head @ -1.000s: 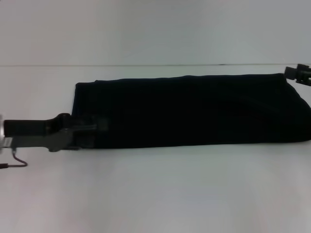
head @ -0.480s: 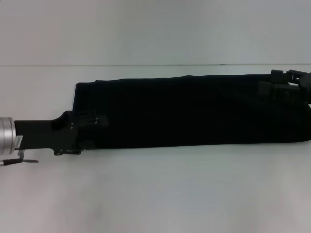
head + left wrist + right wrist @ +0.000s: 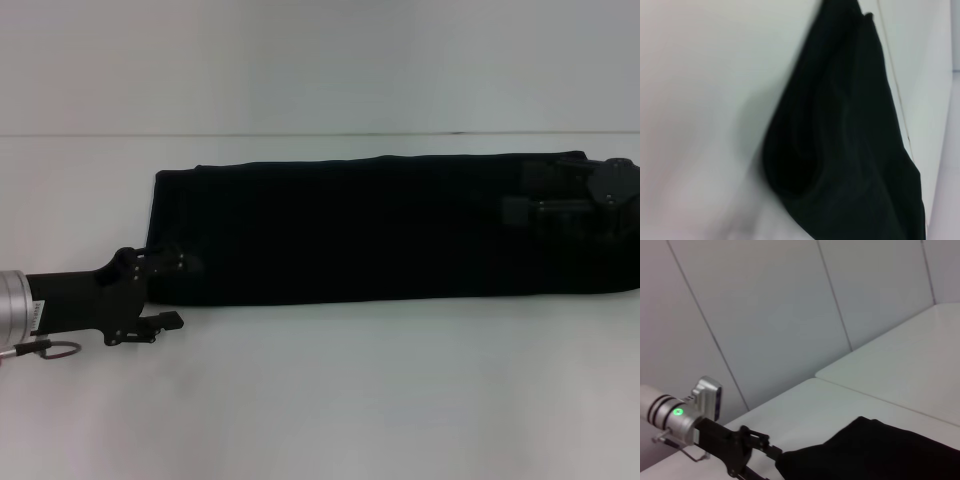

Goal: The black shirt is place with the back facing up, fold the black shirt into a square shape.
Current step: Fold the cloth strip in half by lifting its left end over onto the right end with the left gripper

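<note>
Item one: the large plain black cloth shirt [image 3: 380,225], folded into a long flat band, lies across the middle and right of the head view on the white counter [image 3: 320,400], its rolled end layers showing in the left wrist view [image 3: 840,150]. Item two: my left gripper [image 3: 172,292] sits at the lower left of the head view by the band's left near corner, fingers spread, one at the cloth edge and one on bare counter. Item three: my right gripper [image 3: 545,207] lies over the band's right end at the frame's right; I cannot tell how its fingers stand.
</note>
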Robot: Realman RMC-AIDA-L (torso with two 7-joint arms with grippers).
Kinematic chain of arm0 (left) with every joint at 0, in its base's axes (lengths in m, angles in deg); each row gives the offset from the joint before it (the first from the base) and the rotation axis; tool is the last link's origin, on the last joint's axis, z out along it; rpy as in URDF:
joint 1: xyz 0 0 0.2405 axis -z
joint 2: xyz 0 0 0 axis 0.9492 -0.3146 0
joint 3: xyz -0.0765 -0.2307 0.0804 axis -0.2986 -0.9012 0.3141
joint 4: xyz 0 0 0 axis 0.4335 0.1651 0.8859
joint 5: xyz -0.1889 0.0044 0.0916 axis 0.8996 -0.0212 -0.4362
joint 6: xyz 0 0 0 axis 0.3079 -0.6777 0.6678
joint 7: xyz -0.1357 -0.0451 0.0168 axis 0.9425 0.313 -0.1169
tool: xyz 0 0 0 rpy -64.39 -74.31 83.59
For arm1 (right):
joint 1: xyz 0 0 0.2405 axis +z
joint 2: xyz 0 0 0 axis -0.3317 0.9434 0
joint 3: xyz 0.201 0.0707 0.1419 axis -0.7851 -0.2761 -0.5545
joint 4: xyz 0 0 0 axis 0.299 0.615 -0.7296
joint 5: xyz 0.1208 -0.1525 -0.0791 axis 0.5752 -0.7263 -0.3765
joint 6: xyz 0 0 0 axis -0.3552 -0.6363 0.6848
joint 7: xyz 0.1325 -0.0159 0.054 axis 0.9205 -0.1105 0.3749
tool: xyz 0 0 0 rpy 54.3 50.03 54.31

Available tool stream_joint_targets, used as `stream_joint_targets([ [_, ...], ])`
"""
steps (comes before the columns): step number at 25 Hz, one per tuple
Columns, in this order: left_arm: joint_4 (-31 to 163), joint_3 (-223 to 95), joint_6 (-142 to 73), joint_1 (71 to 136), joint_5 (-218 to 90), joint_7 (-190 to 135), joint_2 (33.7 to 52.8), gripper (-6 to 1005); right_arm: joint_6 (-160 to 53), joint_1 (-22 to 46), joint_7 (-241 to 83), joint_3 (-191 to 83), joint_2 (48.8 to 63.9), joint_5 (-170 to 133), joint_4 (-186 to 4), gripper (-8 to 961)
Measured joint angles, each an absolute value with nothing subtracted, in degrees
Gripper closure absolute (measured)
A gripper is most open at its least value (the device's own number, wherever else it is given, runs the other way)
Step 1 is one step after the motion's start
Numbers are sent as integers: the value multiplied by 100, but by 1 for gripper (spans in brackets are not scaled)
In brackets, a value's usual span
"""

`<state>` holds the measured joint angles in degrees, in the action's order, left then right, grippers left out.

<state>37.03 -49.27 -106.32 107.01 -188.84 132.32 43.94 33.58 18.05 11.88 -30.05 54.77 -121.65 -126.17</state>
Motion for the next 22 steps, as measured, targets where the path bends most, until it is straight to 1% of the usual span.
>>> stream_joint_targets([
  [6,3765,-4893,-10348,10702,-18886,13353,4397,121,3446,1834,1225,-3080,5430,-12137,-12670,8],
  [22,3741,-4898,-9846,10729,-18888,13321,4380,122,3454,1832,1328,-3159,5430,-12031,-12834,8],
])
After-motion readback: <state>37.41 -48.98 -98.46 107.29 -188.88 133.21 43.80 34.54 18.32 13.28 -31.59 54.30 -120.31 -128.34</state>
